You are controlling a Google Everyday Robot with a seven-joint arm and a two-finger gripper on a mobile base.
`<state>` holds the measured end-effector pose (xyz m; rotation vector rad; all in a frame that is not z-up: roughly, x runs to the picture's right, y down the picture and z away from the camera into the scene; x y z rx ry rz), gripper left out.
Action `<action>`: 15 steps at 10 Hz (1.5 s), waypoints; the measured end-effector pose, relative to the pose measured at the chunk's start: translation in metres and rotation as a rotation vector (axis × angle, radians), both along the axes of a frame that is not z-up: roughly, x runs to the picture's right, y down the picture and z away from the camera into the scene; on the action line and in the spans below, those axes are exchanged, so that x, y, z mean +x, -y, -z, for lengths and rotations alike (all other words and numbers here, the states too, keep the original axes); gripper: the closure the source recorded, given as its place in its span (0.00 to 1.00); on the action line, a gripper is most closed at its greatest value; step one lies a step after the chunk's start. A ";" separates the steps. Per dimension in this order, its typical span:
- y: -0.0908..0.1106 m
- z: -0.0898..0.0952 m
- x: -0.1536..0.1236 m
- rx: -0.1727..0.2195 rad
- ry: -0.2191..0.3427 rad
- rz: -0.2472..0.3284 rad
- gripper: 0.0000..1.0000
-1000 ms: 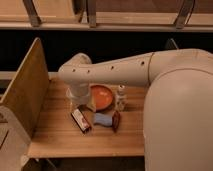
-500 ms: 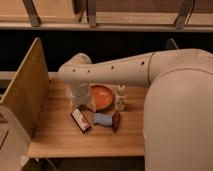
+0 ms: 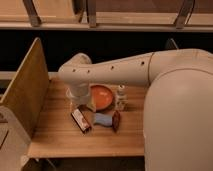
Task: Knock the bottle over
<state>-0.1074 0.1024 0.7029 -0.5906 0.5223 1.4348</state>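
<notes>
The bottle is small and whitish with a white cap. It stands upright on the wooden table, just right of an orange plate. My white arm reaches in from the right and bends down at its elbow, left of the plate. My gripper hangs at the arm's lower end, by the plate's left rim. It is about a plate's width left of the bottle and apart from it. The arm hides most of the gripper.
A dark snack bar lies in front of the gripper. A blue object with a red-brown end lies on its side in front of the plate. A wooden side panel stands along the table's left edge. My white body fills the right.
</notes>
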 end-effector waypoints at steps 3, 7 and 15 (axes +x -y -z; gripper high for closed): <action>0.000 0.000 0.000 0.000 0.000 0.000 0.37; 0.000 0.000 0.000 0.000 0.000 0.000 0.72; -0.001 -0.005 0.095 0.000 -0.217 -0.122 1.00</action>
